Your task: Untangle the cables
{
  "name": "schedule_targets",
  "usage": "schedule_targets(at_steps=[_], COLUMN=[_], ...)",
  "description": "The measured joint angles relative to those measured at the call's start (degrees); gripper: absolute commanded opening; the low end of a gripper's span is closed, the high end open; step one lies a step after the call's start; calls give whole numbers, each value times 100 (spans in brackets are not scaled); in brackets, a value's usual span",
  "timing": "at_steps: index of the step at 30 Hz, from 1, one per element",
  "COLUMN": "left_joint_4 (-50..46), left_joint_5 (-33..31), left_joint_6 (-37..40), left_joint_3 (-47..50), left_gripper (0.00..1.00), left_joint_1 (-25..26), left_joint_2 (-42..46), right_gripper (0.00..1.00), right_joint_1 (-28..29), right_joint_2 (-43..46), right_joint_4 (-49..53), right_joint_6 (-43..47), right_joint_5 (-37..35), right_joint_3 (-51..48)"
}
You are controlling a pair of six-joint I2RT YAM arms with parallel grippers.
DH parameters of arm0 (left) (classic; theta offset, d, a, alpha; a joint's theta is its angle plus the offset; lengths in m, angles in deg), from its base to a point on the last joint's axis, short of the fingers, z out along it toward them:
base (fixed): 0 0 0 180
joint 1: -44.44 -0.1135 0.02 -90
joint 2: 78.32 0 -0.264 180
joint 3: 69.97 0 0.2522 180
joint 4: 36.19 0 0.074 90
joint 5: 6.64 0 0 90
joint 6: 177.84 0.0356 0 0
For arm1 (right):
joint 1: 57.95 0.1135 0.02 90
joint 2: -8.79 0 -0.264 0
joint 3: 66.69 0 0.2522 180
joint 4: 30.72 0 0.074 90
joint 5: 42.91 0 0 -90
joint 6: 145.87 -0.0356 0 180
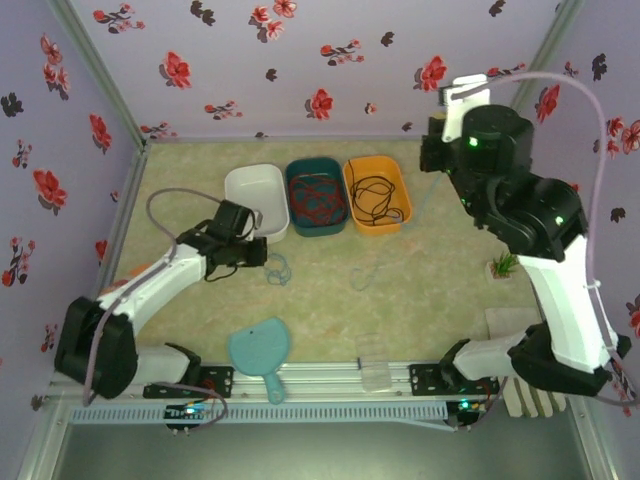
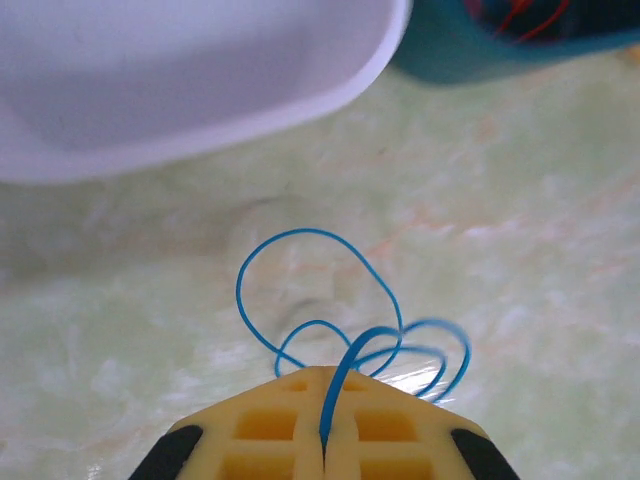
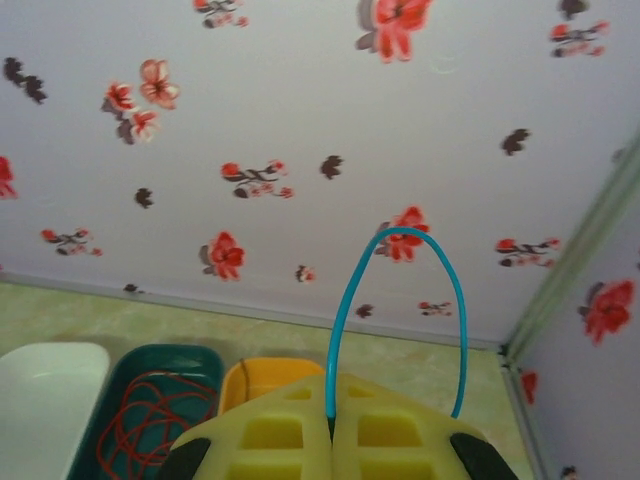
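While both arms work over the pale-green worktop (image 1: pixel 440 290), three bins sit side by side at its far end: white bin (image 1: pixel 255 188), teal bin (image 1: pixel 318 231), orange bin (image 1: pixel 380 230). Red cable (image 1: pixel 317 198) is coiled inside the teal bin, black cable (image 1: pixel 375 200) inside the orange one. Blue cable (image 2: pixel 310 231) loops lie on the worktop just in front of the white bin. Left gripper (image 2: pixel 323 374) is clenched on that blue cable, low. Right gripper (image 3: pixel 332 382) is raised high, pinching a blue loop too.
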Motion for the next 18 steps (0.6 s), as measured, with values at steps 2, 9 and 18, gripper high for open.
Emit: schedule_targets(at_steps=[2,9,18], left_joint_4=[-105,-396,-621], left_joint_5=[-81,-391,-540], left_joint_6=[52,173,245], left_joint_3=[-109,-234,-232], left_gripper=[0,0,0], left_joint_1=[0,-11,-11], left_joint_2=[321,1193,1624], right_gripper=[0,0,0], right_joint_1=[0,0,0], right_joint_2=[-199,-1143,-2389], right_joint_4=[-129,-664,-1458], right_joint_6=[-37,-210,-319], right_joint_5=[313,1617,2632], right_joint_3=[7,317,1176])
